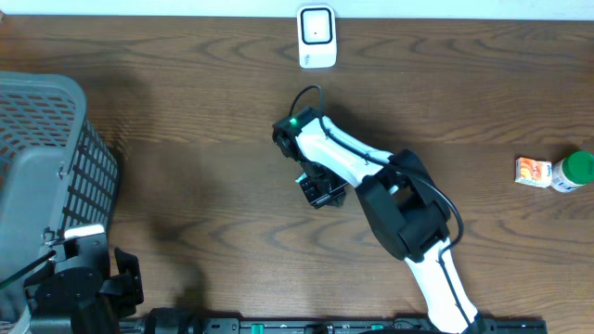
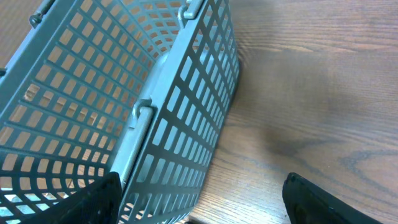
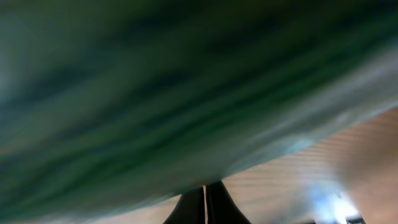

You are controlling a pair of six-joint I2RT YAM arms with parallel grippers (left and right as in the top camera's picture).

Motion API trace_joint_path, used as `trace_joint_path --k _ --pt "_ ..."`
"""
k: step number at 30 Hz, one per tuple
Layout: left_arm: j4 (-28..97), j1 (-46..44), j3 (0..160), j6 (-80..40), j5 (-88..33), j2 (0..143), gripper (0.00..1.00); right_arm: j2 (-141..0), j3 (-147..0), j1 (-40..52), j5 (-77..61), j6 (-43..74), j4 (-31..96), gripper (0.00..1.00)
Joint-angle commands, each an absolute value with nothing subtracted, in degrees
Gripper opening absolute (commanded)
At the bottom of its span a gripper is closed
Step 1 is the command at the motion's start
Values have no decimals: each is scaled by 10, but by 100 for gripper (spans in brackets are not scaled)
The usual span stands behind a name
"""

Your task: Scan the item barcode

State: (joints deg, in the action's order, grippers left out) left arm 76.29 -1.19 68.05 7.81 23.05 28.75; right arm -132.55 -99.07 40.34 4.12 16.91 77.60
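1. The surface [image 1: 213, 139] is dark brown wood with a wavy, flowing grain and a dull sheen.
2. A grey plastic basket [image 1: 93, 176] stands at the left edge. Its walls are an open grid of small rectangular holes, and the rim is thick and rounded. The left wrist view shows a hinged handle lying flat along that rim.
3. A white scanner [image 1: 316, 35] sits at the far edge near the middle. It is a smooth rounded rectangle with a darker square window on its face.
4. The item lies far to the right, well apart from the scanner and from both arms. It is an orange-and-white box [image 1: 533, 172], small and flat-sided with print too small to read.
5. A green-capped bottle [image 1: 575, 170] with a pale body lies just beside the box. No barcode can be made out on either one.
6. The right arm [image 1: 408, 213], with glossy white shells over black joints, reaches toward the middle of the surface.
7. The right fingers [image 3: 221, 208] are dark and pressed together tip to tip.
8. A blurred green and pale mass fills most of the right wrist view. I cannot tell what it is.
9. The left fingers [image 2: 93, 199] are matte black and spread wide apart, beside the basket wall above bare wood.
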Motion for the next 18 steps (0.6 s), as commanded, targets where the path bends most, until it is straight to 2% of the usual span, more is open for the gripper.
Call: trace_joint_path --k 1,7,8,11,14,18 --pt "763 -12 684 85 240 286 84 -1345 -971 429 -47 145 688 2" --pt "763 -12 684 85 240 286 84 -1345 -971 425 -34 145 564 9" --pt "763 -12 684 85 240 286 83 -1345 -971 421 -27 145 548 15" --pt "763 -12 684 85 240 286 83 -1345 -971 406 6 145 496 25" --pt "763 -12 684 85 240 286 83 -1345 -971 379 39 147 437 29" --pt "763 -12 684 85 240 286 83 -1345 -972 321 74 150 420 29"
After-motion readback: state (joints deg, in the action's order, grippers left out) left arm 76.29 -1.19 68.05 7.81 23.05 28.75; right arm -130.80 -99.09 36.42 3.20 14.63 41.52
